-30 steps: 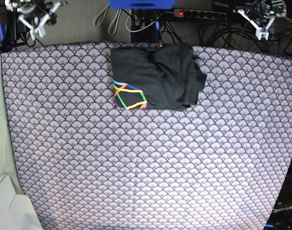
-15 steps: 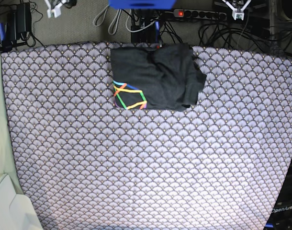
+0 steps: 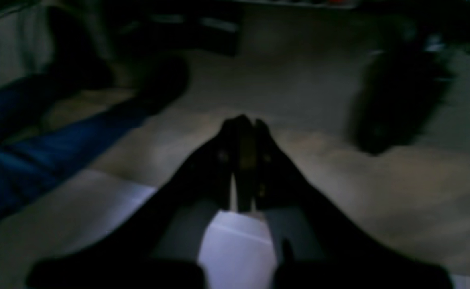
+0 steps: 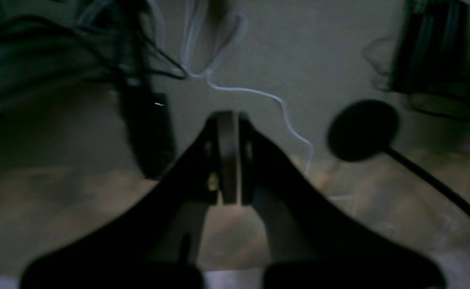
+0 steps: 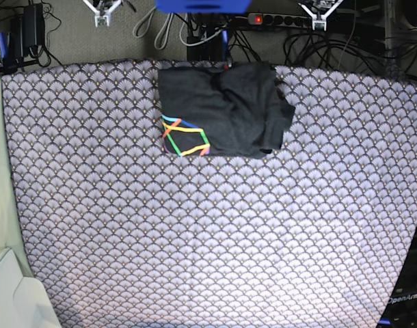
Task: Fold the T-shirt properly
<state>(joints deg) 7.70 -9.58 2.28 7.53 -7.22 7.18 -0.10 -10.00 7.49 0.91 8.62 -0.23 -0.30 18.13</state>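
Both grippers have pulled further back beyond the far edge of the cloth [image 5: 195, 239]: the left gripper [image 5: 320, 15] and right gripper [image 5: 102, 12] sit pressed together, empty. The T-shirt [image 5: 222, 111] lies folded at the cloth's far edge, its rainbow print [image 5: 184, 137] facing up.

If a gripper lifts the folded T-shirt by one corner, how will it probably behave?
The T-shirt looks like soft fabric, with rumpled layers and an uneven right edge, so it would likely droop and unfold rather than stay flat. It seems light. Pushed across the patterned cloth, it would probably bunch up more than slide.
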